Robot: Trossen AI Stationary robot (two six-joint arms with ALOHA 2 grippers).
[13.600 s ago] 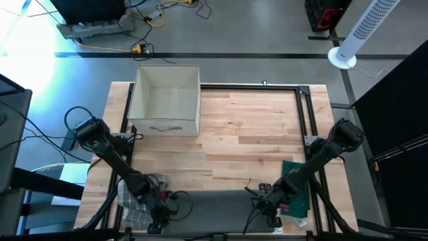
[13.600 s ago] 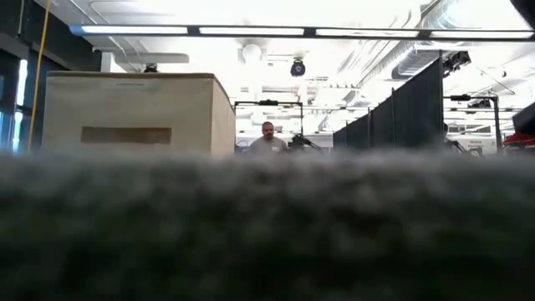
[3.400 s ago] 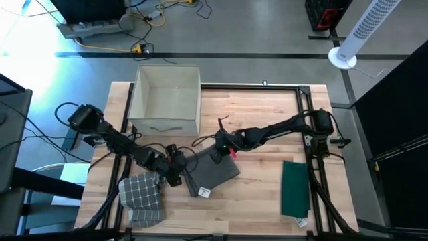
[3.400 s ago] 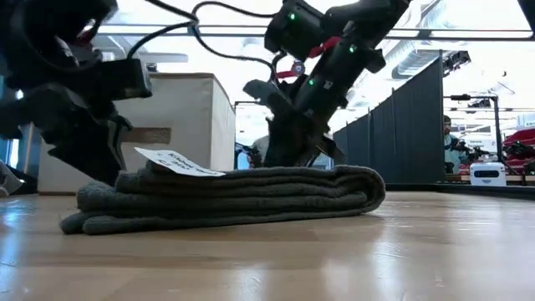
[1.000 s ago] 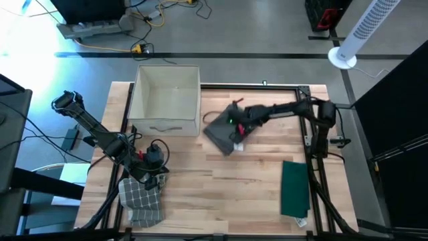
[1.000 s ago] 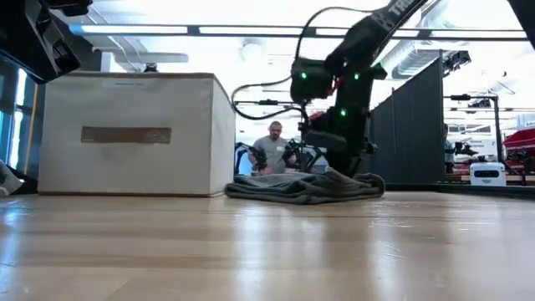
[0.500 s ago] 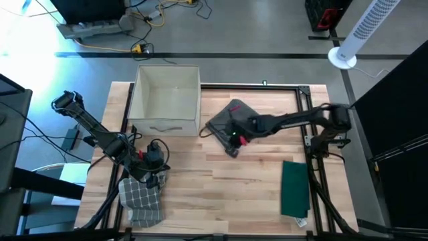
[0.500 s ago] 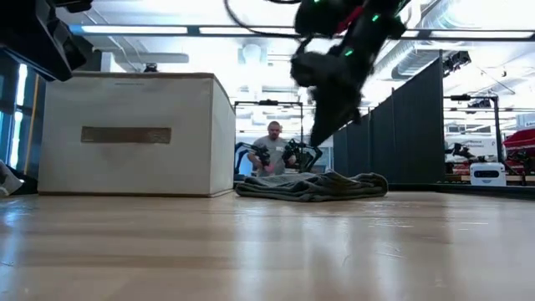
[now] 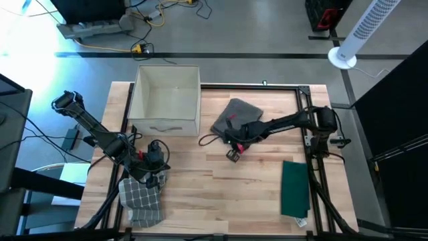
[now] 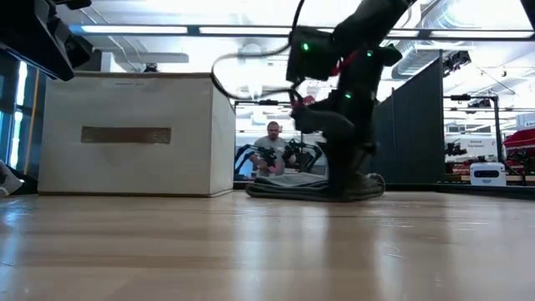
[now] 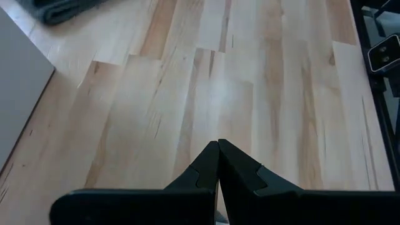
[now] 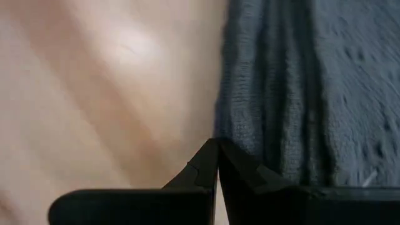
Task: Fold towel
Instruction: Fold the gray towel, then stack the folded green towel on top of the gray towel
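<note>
Towel [image 9: 235,115]: grey, folded into a compact bundle; lies on the table [image 9: 267,194] at about 1 o'clock from table centre, just right of the box [image 9: 167,100].
Right gripper [image 9: 232,146]: fingers pressed together with nothing between them; sits at the towel's 6 o'clock edge, low over the table. In the right wrist view the closed tips point along the towel's folded border [image 12: 294,94].
Left gripper [image 9: 155,175]: fingers together, empty; waits at about 8 o'clock on the table, just above the checked cloth [image 9: 140,199].
Risk 1: closed tips at the towel border could snag or drag a layer if the arm moves sideways; judged cause is the close spacing between tips and fabric.
Risk 2: a dragged layer would open the stack and undo the fold.
Risk 3: a push toward 12 o'clock could slide the bundle against the frame rail [image 9: 247,86].
Towel shape: layers stacked, edges uneven, one side bulging; corners rounded, not squared.
Towel surface: thick ribbed pile visible in the right wrist view; several parallel folded layers show at the border.
Towel profile: low, flat heap in the low view [image 10: 313,187], partly hidden by the right arm.
Green towel [image 9: 295,189]: folded, at 4 o'clock, well apart from both grippers.
Fold status: judged done or nearly so; tidiness moderate.
</note>
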